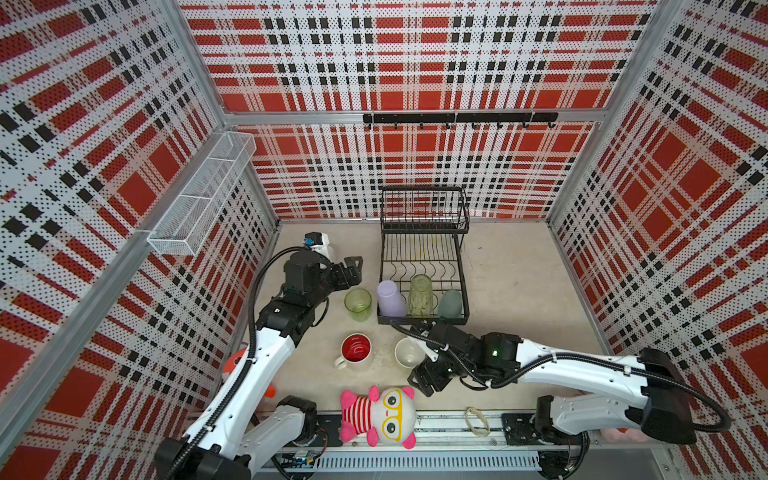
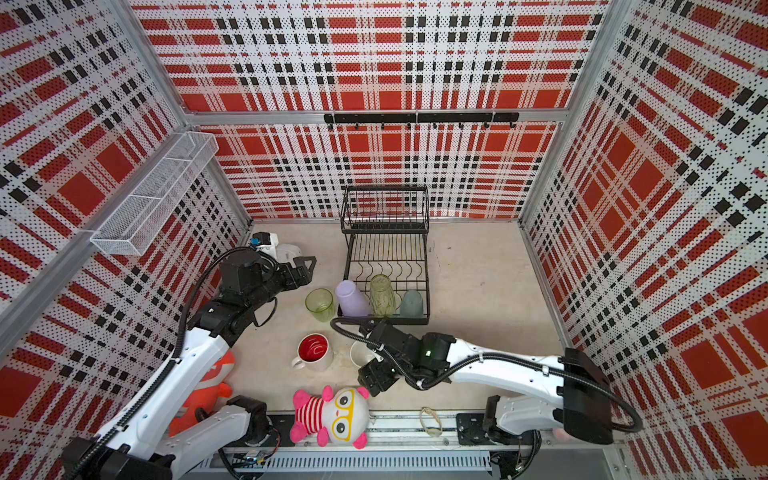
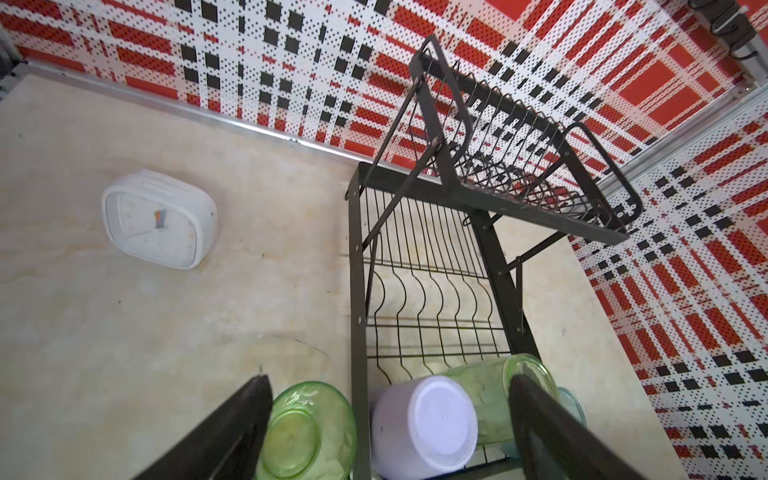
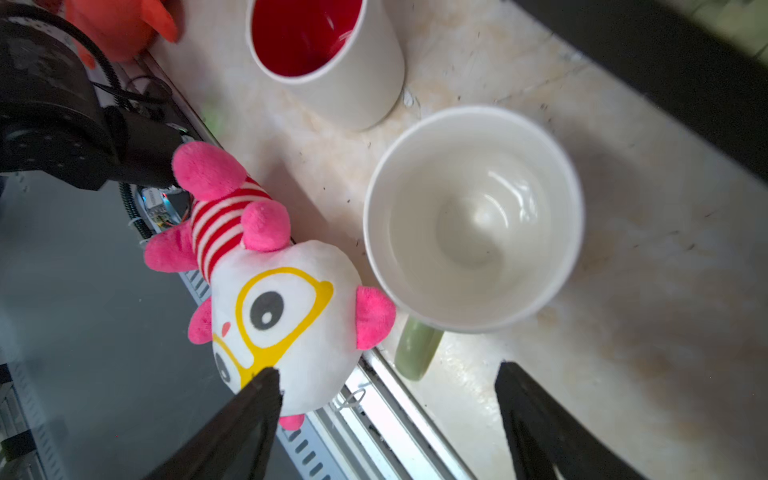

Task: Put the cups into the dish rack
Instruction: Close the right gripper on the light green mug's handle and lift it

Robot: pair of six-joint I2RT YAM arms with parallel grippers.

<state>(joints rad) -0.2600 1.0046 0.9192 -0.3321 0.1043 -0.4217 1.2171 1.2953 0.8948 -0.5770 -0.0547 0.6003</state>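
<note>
2 black fingers (image 4: 249, 424) of the right gripper (image 4: 388, 370) stand wide apart with nothing between them: that hand is open and empty. Just past the tips, at about 11 o'clock from it in a top view, stands the pale green mug (image 1: 409, 353), upright on the table (image 1: 519, 282), mouth up, long axis vertical. In the right wrist view its handle (image 4: 415, 349) juts out on the side facing the gripper, roughly in line with the gap between the 2 fingers. The coming grasp likely turns on that: a short advance toward 11 o'clock should bring the jaws around handle or rim. The dish rack (image 1: 419, 253) lies near, at 12 o'clock of the mug, with a lavender tumbler (image 1: 390, 297), a green ribbed tumbler (image 1: 420, 295) and a teal cup (image 1: 449, 302) along its front edge. The left gripper (image 1: 353, 270), also open and empty, is well apart from this mug and hovers at 12 o'clock of the loose green tumbler (image 1: 357, 303), just beside the rack's 9 o'clock side. The white mug with red inside (image 1: 356, 351) stands at 9 o'clock of the pale green one.
</note>
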